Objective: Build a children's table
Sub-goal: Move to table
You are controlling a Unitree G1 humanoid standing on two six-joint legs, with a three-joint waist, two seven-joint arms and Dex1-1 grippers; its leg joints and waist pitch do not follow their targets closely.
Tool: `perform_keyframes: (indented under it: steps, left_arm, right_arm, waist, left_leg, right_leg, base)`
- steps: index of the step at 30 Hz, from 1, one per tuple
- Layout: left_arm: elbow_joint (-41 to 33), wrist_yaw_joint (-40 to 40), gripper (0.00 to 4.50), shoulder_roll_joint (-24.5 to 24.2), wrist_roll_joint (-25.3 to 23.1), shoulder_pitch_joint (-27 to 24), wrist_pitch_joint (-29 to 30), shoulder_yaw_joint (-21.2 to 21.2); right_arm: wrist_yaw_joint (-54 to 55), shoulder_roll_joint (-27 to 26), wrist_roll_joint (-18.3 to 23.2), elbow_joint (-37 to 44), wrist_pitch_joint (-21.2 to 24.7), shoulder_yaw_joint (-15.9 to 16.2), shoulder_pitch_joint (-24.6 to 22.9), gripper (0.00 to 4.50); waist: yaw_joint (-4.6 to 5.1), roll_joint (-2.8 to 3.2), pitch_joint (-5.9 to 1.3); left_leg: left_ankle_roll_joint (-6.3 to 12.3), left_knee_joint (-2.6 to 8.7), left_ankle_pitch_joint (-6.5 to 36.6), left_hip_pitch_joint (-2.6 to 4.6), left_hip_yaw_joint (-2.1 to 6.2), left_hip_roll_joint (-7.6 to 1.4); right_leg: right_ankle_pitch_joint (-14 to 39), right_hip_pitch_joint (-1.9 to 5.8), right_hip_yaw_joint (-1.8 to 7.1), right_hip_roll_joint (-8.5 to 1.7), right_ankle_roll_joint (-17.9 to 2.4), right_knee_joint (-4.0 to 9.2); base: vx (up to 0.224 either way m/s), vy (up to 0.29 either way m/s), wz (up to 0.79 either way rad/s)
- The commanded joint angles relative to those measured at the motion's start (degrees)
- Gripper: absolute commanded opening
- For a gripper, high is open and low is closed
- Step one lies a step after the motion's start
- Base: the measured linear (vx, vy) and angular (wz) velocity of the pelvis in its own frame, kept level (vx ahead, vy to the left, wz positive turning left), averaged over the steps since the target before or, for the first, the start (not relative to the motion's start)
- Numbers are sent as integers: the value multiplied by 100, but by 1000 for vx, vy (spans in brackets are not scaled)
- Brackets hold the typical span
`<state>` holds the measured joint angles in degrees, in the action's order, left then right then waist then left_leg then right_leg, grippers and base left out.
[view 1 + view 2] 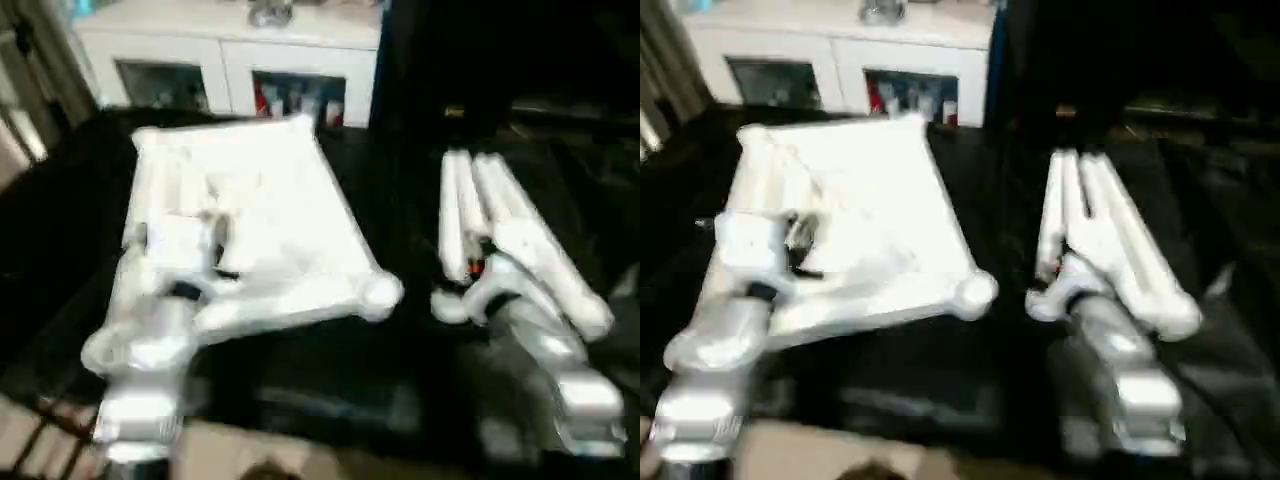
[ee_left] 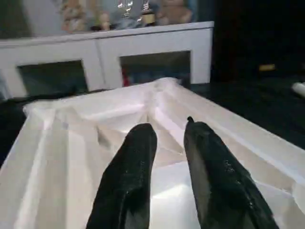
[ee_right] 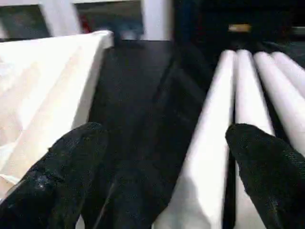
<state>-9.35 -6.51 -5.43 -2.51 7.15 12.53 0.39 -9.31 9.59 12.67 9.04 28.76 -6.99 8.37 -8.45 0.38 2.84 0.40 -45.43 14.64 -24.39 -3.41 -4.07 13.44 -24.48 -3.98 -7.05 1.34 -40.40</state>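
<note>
Nearest the head camera are the two silver forearms, one on each side, both reaching out over the black-draped work table (image 1: pixel 330 390).

The left gripper (image 2: pixel 169 131) hangs over the near half of the one tabletop (image 1: pixel 270 200). Its two black fingers (image 2: pixel 131 176) stand a narrow gap apart with nothing between them, and whether the tips touch the plastic is hard to say. The tabletop lies ribbed side up beneath and beyond this gripper, with raised ribs running away from the fingertips toward its far rim. One rounded corner socket (image 1: pixel 380 292) sits off to the gripper's right, at the near corner of the tabletop that faces the other arm.

The right gripper (image 3: pixel 164 131) has its two fingers spread wide and holds nothing. Its left finger (image 3: pixel 62 167) is over bare black cloth, between the tabletop's edge and the legs; its right finger (image 3: pixel 267 162) is above the near end of the legs (image 3: pixel 248 86). These white tubes lie side by side, with dark gaps between them, stretching away from the gripper. Four can be counted in the right wrist view, though the blur makes the count less than sure.

Beyond both grippers, past the table's far edge, stands one white cabinet (image 1: pixel 230 60) with two glass-fronted doors.
</note>
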Motion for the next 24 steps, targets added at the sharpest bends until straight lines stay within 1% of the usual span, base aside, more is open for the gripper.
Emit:
perform_keyframes:
  steps: [1,2,3,4,5,6,7,8,9,10,11,12,13,14,15,16,17,18,19,20,21,22,23,24]
  left_arm:
    - [-109,140,128,-170,-257,55,-24,-26]
    - [-118,174,128,-128,-250,65,-20,-40]
    - [-120,193,128,-66,-214,66,-17,-26]
    - [-127,209,128,-21,-199,61,-13,-19]
    - [-130,225,128,17,-222,48,-27,-18]
    - [-128,233,128,28,-236,42,-41,-21]
    - [-125,250,128,34,-246,38,-53,-29]
    - [-123,275,128,47,-247,30,-32,-30]
    - [-113,301,128,64,-212,25,-29,-21]
    - [-107,325,128,77,-181,18,-29,-11]
    - [-109,342,128,74,-168,7,-19,-3]
    - [-110,344,128,72,-168,4,-18,-4]
    - [-111,349,128,68,-169,1,-16,-6]
    - [-97,355,128,74,-160,-6,-44,-3]
    - [-89,362,128,104,-127,1,-28,19]
    - [-88,371,128,115,-128,2,-11,25]
    - [-93,387,128,128,-162,5,-15,26]
    - [-106,398,128,158,-132,10,-3,50]
    - [-125,424,128,147,-174,16,35,46]
    - [-137,440,128,139,-193,22,79,43]
    - [-140,428,128,152,-152,27,136,52]
    - [-142,431,128,154,-144,31,174,57]
    - [-146,445,128,165,-116,55,169,81]
    - [-158,458,128,202,-51,86,184,142]
  right_arm:
    - [-26,-53,57,96,92,10,65,450]
    - [36,-34,-14,82,59,42,83,450]
    - [92,-8,-84,72,23,78,93,450]
    - [106,19,-137,67,-15,114,94,450]
    - [159,47,-236,40,-113,142,105,450]
    - [192,54,-281,19,-162,145,114,450]
    - [213,52,-311,5,-188,139,121,450]
    - [199,35,-266,-2,-178,99,132,450]
    - [131,12,-129,42,-118,29,134,450]
    - [66,-2,-10,89,-78,-29,132,450]
    - [26,28,3,140,-97,-30,120,450]
    - [24,36,-2,145,-98,-30,121,450]
    - [20,49,-12,152,-99,-28,122,450]
    - [27,78,-27,152,-112,-18,129,450]
    - [31,87,-26,145,-112,-20,138,450]
    - [30,91,-27,147,-119,-19,135,450]
    - [29,92,-30,147,-135,-15,131,450]
    - [27,90,-23,150,-126,-16,132,450]
    - [15,97,-7,158,-121,-10,137,450]
    - [-1,108,-2,165,-116,3,142,450]
    - [-23,129,-22,177,-109,36,146,450]
    - [-54,143,-28,185,-106,66,148,450]
    - [-141,175,-56,215,-119,168,153,450]
    - [-173,162,-48,245,-93,231,158,450]
  waist:
    - [43,-53,-154]
    - [223,153,-207]
    - [383,408,-314]
    - [424,456,-292]
    - [462,472,-320]
    - [399,519,-321]
    - [405,495,-371]
    - [386,452,-421]
    - [386,397,-461]
    - [384,347,-455]
    - [358,270,-424]
    - [381,122,-423]
    - [375,18,-387]
    - [279,-331,-419]
    - [-35,-264,-416]
    - [-24,-317,-326]
    - [-44,-337,-293]
    - [-69,-234,-271]
    - [-68,-185,-284]
    - [-81,-76,-337]
    - [-82,-44,-331]
    - [-77,2,-367]
    - [-72,14,-355]
    - [-74,-14,-314]
  left_leg:
    - [-794,654,557,219,163,-483]
    - [-908,1280,1478,239,268,-722]
    - [-1521,1714,2444,414,674,-1316]
    - [-1643,1820,2597,401,749,-1430]
    - [-1581,1910,2341,416,840,-1595]
    - [-1481,1906,2206,362,696,-1564]
    - [-1302,1859,2200,415,679,-1532]
    - [-972,1884,2253,474,671,-1464]
    - [-592,1916,2150,563,726,-1404]
    - [-403,1943,2145,560,739,-1388]
    - [-56,2024,2318,507,678,-1329]
    - [303,2043,2339,459,656,-1180]
    - [452,1969,2321,352,548,-1013]
    - [632,929,1312,-102,-130,-173]
    - [420,345,450,-58,-362,-148]
    - [99,504,-109,-127,-331,-183]
    - [39,640,-164,-97,-326,-219]
    - [137,917,-68,59,-246,-372]
    - [227,1039,63,118,-213,-467]
    - [280,1322,261,220,-138,-646]
    - [248,1379,456,305,-109,-773]
    - [240,1402,536,362,-91,-872]
    - [245,1486,763,397,-55,-1041]
    - [426,1577,899,162,47,-936]
  right_leg:
    - [3227,259,81,-585,-809,1126]
    - [2230,238,-121,215,-704,728]
    - [513,235,20,227,-570,246]
    - [174,177,15,251,-483,104]
    - [150,39,-43,316,-369,-166]
    - [423,-63,-58,370,-260,-313]
    - [488,-64,-62,366,-248,-296]
    - [564,-31,-73,384,-278,-251]
    - [622,4,-36,345,-331,-143]
    - [610,28,9,311,-365,-102]
    - [595,120,76,258,-491,3]
    - [604,243,192,167,-769,209]
    - [644,333,284,102,-1014,403]
    - [722,646,450,-257,-1886,1140]
    - [1199,659,600,-542,-1712,1261]
    - [1352,662,520,-497,-584,1159]
    - [1400,674,525,-479,-80,1150]
    - [1780,635,552,-514,542,1202]
    - [1910,644,553,-516,621,1220]
    - [1931,595,311,-172,791,1171]
    - [1891,528,273,-153,701,1175]
    - [1677,513,256,-159,541,1153]
    - [1282,502,251,-201,212,1110]
    - [1282,675,82,-372,-134,1037]
  base:
    - [-92,234,-24]
    - [-98,205,12]
    - [-98,205,12]
    - [-102,147,15]
    - [-86,120,3]
    - [-86,120,3]
    - [-86,48,0]
    - [-86,-25,-8]
    - [-86,-25,-8]
    - [-87,-89,-13]
    - [-86,-153,-15]
    - [-86,-153,-15]
    - [-88,-214,-18]
    - [-73,-235,-2]
    - [-73,-235,-2]
    - [-60,-224,-3]
    - [-64,-187,-10]
    - [-64,-187,-10]
    - [-55,-132,-3]
    - [-60,-113,-2]
    - [-60,-113,-2]
    - [-46,-83,7]
    - [0,0,0]
    - [0,0,0]
